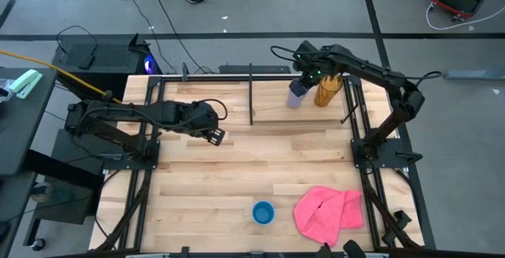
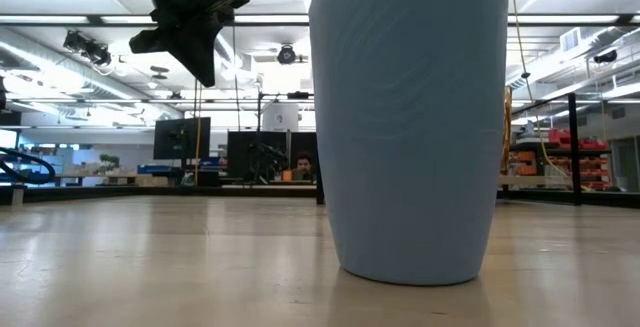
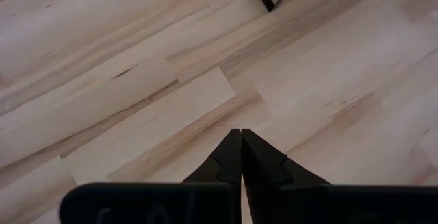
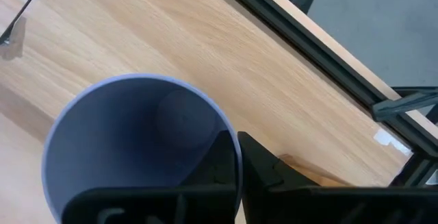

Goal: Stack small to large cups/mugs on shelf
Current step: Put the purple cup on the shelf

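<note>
From above, the right gripper (image 1: pixel 304 84) holds the lavender cup (image 1: pixel 297 95) on the shelf (image 1: pixel 272 108), just beside the amber cup (image 1: pixel 327 89); the blue cup (image 1: pixel 263 212) sits near the bench's front. Right wrist: jaws pinching the lavender cup's rim; let it go on the shelf. Left wrist: left gripper (image 3: pixel 241 157) jaws pressed together over bare wood.

Lavender cup (image 1: pixel 297 95) and amber cup (image 1: pixel 327 90) side by side on shelf (image 1: pixel 268 108); blue cup (image 1: pixel 263 212) left of cloth (image 1: pixel 327 213).
</note>
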